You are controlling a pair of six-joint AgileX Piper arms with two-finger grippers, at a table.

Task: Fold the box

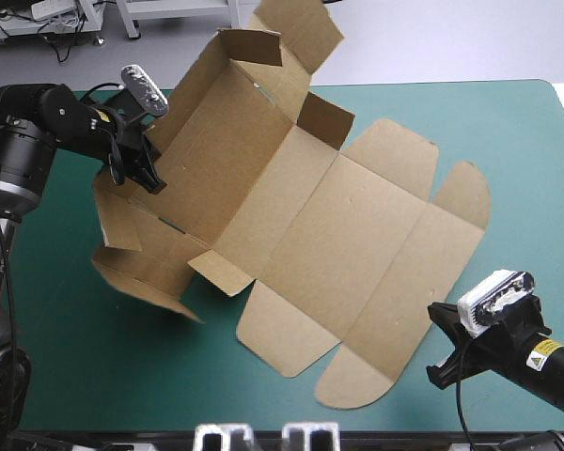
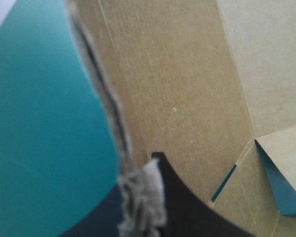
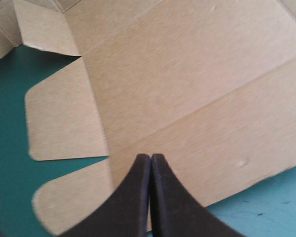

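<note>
left gripper [image 1: 148, 178] clamped on a raised wall [image 1: 183, 103] of the brown box [image 1: 301, 216], right gripper [image 1: 444, 362] pinched together, empty

Worry imo: nothing pins the flat lid [image 1: 395, 254], so a pull could drag the whole sheet, or the wall slips out and flops. Box sits mid-table on the teal-green cover [image 1: 508, 141], with the lid edge just beside the right gripper.

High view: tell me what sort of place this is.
Probably a robot test bench: a teal-green table cover, the left gripper clamping a half-raised brown box, and the right gripper, fingers shut, near its edge.
</note>
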